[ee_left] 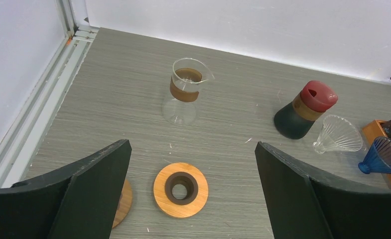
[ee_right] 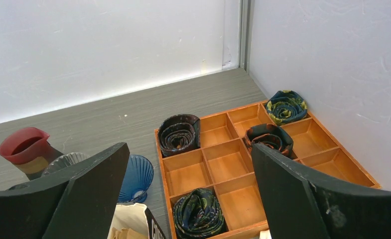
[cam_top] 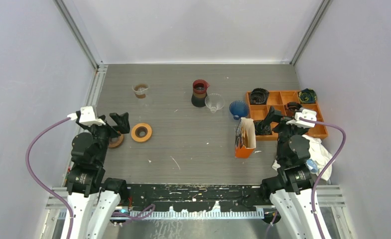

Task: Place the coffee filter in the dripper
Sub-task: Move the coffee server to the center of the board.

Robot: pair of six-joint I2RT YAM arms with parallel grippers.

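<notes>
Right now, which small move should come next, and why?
Probably swing the right arm's fingers left and down toward the filter pack: they stand open and empty, and the pack, with filters inside, stands just beside that arm.

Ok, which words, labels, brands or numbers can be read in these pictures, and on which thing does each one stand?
No text can be read in full.
On the orange and white paper filter packet, top view: some print, too small to read.
On the same packet, right wrist view: white letters on a black band, cut off at the picture's lower edge, unreadable.
No lettering shows on anything else.
</notes>
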